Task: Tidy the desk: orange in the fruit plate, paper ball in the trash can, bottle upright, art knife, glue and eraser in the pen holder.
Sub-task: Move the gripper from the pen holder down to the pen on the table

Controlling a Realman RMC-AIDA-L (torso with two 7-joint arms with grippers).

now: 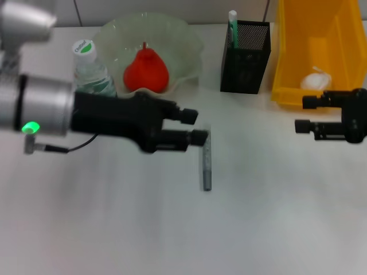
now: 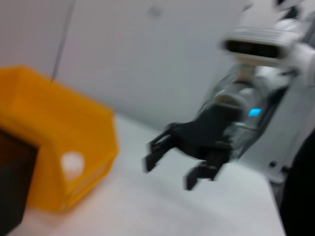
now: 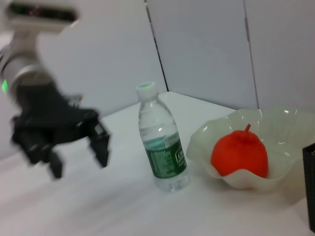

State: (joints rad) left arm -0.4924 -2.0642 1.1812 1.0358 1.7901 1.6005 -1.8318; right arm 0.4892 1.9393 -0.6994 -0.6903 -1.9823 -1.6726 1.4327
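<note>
Left gripper (image 1: 195,127) above surface (image 1: 114,229), fingers spread, empty, just beside art knife (image 1: 206,166) lying flat. Right gripper (image 1: 304,114) parted, empty, before trash can (image 1: 287,69) holding paper ball (image 1: 315,80). Orange (image 1: 146,70) in fruit plate (image 1: 189,46); bottle (image 1: 92,71) upright; glue (image 1: 233,28) in pen holder (image 1: 245,57).

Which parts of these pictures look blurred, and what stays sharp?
Head view: the left hand and its arm are smeared, while the grey knife and black mesh holder read crisp. Left wrist view: nearly everything is soft, including the yellow bin and the right hand. Right wrist view: the left hand is blurred; the bottle and orange are sharper.
</note>
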